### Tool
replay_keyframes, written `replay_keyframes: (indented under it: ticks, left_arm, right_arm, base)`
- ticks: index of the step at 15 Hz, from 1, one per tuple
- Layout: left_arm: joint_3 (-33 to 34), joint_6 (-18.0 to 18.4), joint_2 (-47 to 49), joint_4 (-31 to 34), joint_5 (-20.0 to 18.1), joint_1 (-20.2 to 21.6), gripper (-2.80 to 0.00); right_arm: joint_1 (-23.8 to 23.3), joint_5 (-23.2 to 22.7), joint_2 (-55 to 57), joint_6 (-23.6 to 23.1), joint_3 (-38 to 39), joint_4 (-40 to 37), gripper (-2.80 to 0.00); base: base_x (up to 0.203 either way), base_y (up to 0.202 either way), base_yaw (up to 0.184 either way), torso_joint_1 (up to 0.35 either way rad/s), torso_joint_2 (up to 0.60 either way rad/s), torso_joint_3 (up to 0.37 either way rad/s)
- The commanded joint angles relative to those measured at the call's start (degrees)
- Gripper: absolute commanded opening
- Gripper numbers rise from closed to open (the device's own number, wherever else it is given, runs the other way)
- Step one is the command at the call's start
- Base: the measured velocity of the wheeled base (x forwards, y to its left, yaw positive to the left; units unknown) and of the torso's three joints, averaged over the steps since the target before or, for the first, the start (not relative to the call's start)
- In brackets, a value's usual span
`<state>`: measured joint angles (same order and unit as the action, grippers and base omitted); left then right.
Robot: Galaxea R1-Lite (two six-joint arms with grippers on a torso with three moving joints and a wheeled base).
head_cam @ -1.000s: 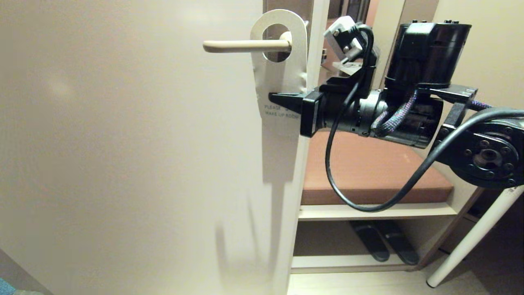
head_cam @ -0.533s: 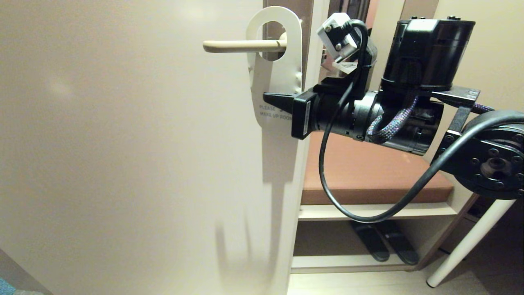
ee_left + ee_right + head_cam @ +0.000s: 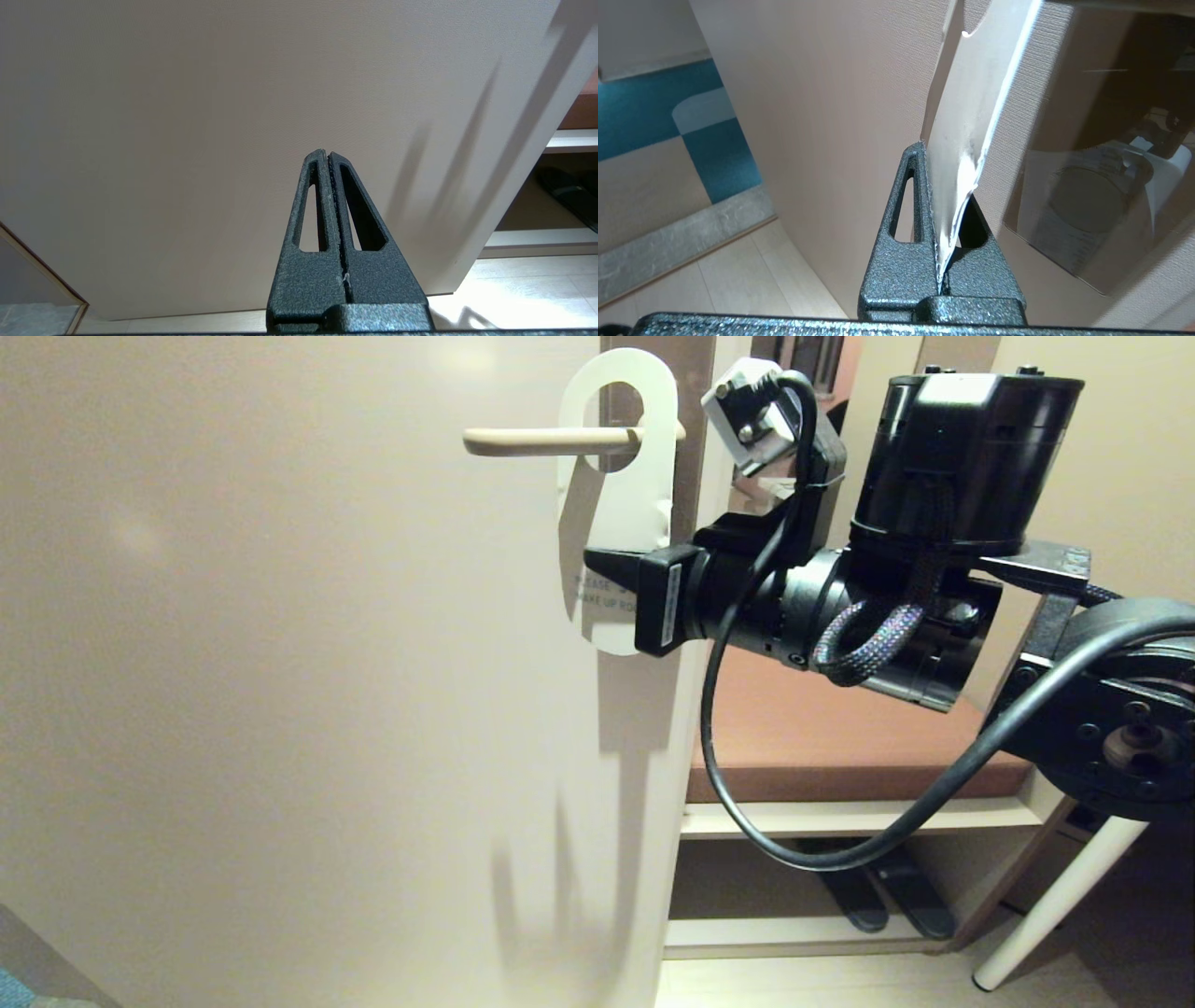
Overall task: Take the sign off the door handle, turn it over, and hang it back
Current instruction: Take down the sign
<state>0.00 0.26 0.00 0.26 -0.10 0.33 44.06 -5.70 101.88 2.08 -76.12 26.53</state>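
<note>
Sign point(image 3: 616, 513), looped over door handle point(image 3: 551, 441), is pinched by right tool point(image 3: 607, 563).

Warm, rather dim indoor light. The door point(image 3: 299, 691) shows soft long shadows in the lower centre of the head view. Glare lies on the sign point(image 3: 966, 140) in the right wrist view. Straight lines bend slightly near the frame edges.

The oblong round-ended white card sign point(image 3: 616, 513) hangs in front of the pale flat door point(image 3: 280, 691), its oval hole around the slim cream lever door handle point(image 3: 551, 441), which runs leftward from the tall brown backplate point(image 3: 695, 420). The black right gripper point(image 3: 611, 565) reaches in from the right, clamped on the sign's lower half
</note>
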Motion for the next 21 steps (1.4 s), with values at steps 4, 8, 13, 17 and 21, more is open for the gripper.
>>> replay_keyframes:
  ticks: [4,8,13,17,21]
  left_arm:
    - [0.0,0.0,0.0,0.0,0.0,0.0,-2.8]
    - [0.0,0.0,0.0,0.0,0.0,0.0,-2.8]
    - [0.0,0.0,0.0,0.0,0.0,0.0,-2.8]
    - [0.0,0.0,0.0,0.0,0.0,0.0,-2.8]
    - [0.0,0.0,0.0,0.0,0.0,0.0,-2.8]
  right_arm:
    - [1.6,0.2,2.3,0.6,0.1,7.9,-2.8]
    - [3.6,2.3,2.7,0.7,0.1,9.0,-2.8]
    - [4.8,8.4,2.8,0.6,0.2,8.9,-2.8]
    - [5.0,13.5,2.9,0.3,0.4,8.7,-2.8]
    - [6.5,19.4,3.7,0.2,-0.1,8.8,-2.8]
  base:
    - [0.0,0.0,0.0,0.0,0.0,0.0]
    - [0.0,0.0,0.0,0.0,0.0,0.0]
    - [0.0,0.0,0.0,0.0,0.0,0.0]
    - [0.0,0.0,0.0,0.0,0.0,0.0]
    - [0.0,0.0,0.0,0.0,0.0,0.0]
